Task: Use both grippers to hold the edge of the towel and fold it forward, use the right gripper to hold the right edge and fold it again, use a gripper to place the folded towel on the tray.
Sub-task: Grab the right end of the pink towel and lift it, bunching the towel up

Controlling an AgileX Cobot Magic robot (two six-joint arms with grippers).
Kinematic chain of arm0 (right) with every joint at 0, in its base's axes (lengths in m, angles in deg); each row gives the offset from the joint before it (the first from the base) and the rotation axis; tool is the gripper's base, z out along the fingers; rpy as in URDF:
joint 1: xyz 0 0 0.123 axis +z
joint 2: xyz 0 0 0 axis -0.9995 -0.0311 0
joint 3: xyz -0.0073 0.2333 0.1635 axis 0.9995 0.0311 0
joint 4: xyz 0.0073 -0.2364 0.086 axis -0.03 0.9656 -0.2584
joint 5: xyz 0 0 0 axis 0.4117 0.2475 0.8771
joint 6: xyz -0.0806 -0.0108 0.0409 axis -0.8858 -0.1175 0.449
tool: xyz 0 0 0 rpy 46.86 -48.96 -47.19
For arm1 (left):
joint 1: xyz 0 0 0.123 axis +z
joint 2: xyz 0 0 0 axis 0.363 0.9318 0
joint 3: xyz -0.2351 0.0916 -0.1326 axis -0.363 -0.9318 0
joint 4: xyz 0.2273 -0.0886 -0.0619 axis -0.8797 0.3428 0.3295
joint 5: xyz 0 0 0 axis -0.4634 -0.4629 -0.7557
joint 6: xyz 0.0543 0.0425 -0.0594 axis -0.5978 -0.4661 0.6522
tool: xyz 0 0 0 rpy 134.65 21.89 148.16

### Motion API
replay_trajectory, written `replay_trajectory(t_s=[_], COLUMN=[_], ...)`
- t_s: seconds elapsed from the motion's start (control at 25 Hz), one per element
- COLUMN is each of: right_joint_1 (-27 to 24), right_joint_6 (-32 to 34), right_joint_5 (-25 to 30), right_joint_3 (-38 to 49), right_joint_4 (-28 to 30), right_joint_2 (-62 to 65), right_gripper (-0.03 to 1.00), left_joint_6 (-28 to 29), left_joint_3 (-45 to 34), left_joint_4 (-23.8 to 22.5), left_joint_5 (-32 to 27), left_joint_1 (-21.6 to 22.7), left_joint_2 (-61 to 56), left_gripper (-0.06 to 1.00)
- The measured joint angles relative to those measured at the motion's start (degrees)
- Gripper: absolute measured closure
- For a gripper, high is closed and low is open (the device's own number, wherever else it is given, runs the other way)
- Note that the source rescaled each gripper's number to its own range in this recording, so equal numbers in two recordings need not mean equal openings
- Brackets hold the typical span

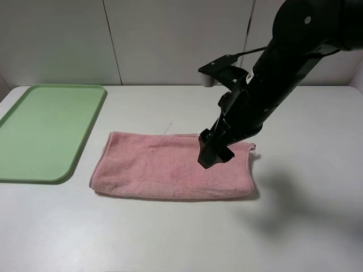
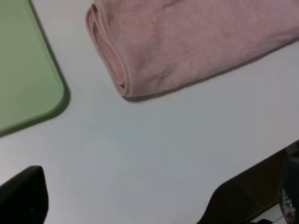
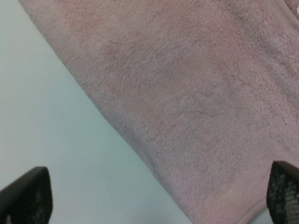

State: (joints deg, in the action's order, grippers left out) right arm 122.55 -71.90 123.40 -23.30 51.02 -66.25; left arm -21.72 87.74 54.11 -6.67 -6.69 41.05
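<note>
The towel (image 1: 170, 167) lies on the counter (image 1: 170, 238) as a long doubled strip. The layered hem at its 9 o'clock end shows in the left wrist view, so I judge the forward fold done and the sideways fold next. That would explain why the right end effector (image 1: 211, 155) hovers well above the strip's 3 o'clock half, just inside the right edge (image 1: 251, 165). Its fingers are spread wide and hold nothing, and they do not touch the cloth. The left end effector (image 2: 126, 203) is also spread wide and empty. It stands off above bare counter at the towel's near 9 o'clock corner, probably to stay out of the other arm's way. The tray (image 1: 39, 130) sits at 9 o'clock from the towel, close but not touching, with nothing in it. Its open surface looks large enough for the towel once it is folded again.
</note>
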Motion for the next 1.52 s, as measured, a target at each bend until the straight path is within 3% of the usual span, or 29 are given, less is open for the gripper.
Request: replay_trajectory(t_s=[0.48, 1.0, 1.24, 1.52], right_joint_1=[0.0, 0.0, 0.0, 0.0], right_joint_6=[5.6, 22.4, 27.9, 35.0], right_joint_5=[0.0, 0.0, -2.1, -4.3], right_joint_3=[0.0, 0.0, 0.0, 0.0], right_joint_4=[-0.3, -0.8, 0.2, 6.1], right_joint_2=[0.0, 0.0, 0.0, 0.0], right_gripper=[-0.03, -0.03, -0.03, -0.03], left_joint_6=[-0.5, -0.6, -0.6, -0.6], left_joint_3=[0.0, 0.0, 0.0, 0.1], left_joint_4=[0.4, 0.3, 0.3, -1.4], left_joint_5=[0.5, 0.6, 0.8, 0.5], left_joint_1=[0.9, 21.8, 26.8, 29.4], left_joint_2=[0.0, 0.0, -1.8, -5.8], left_gripper=[-0.04, -0.04, -0.04, -0.04])
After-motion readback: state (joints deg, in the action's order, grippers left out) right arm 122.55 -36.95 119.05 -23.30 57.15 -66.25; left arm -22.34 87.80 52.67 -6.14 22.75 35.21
